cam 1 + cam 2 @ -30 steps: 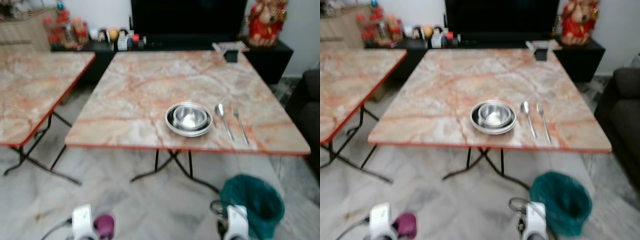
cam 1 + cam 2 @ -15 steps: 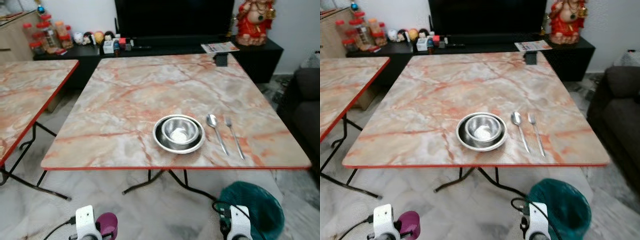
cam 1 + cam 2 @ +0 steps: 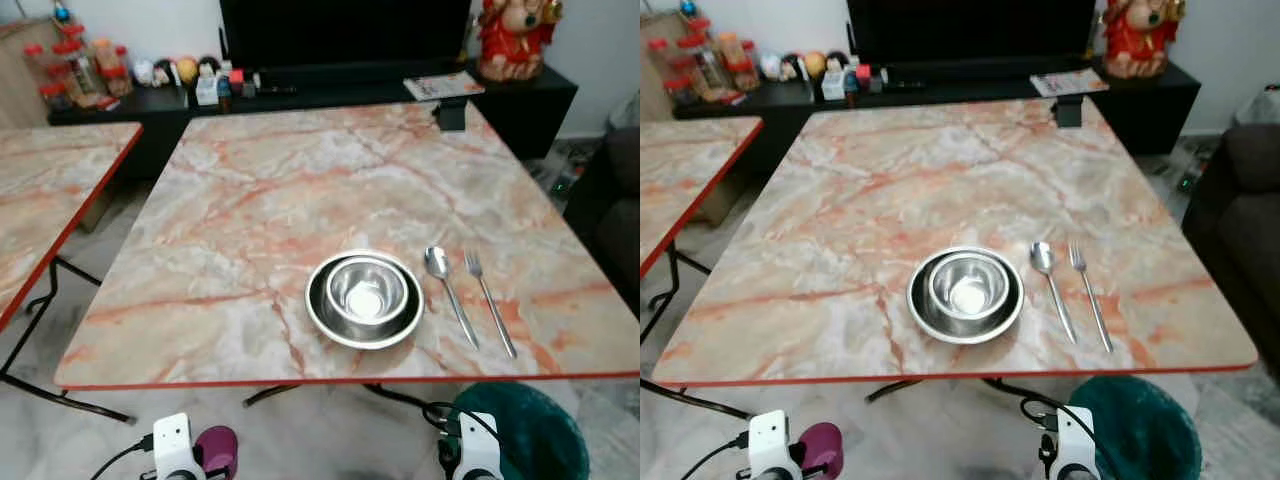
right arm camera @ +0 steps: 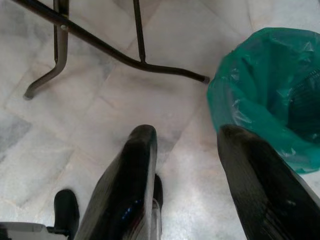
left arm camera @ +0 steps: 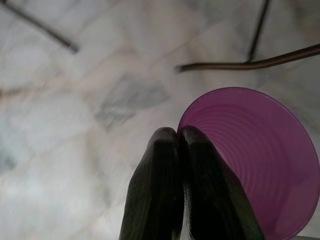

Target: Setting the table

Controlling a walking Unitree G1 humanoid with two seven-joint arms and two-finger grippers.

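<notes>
1. A purple plastic cup (image 5: 252,160) is pinched at its rim by the left gripper (image 5: 181,150), whose two black fingers are pressed together on the wall of the cup. The cup's ribbed inside faces the wrist camera, so its open mouth points back toward the wrist. No writing can be read on it.
2. From the head views the cup (image 3: 214,450) hangs low beside the left wrist, below the near edge of the table (image 3: 250,200) and above the pale marble floor (image 5: 75,125).
3. On the table, near its front edge, a steel bowl (image 3: 367,291) sits inside a steel plate (image 3: 364,300).
4. Just right of the plate lie a spoon (image 3: 449,295) and a fork (image 3: 490,303), side by side, apart. Their long axes run front to back, heads pointing away from the robot, handles toward the near edge.
5. The right gripper (image 4: 187,150) hangs low over the floor with its fingers spread apart, holding nothing.
6. A bin lined with a green bag (image 4: 272,95) stands just beside it, near the table's black folding legs (image 4: 100,45).
7. A second marble-topped table (image 3: 50,200) stands to the left.
8. Beyond, a dark cabinet (image 3: 300,95) carries small items too blurred to read.
</notes>
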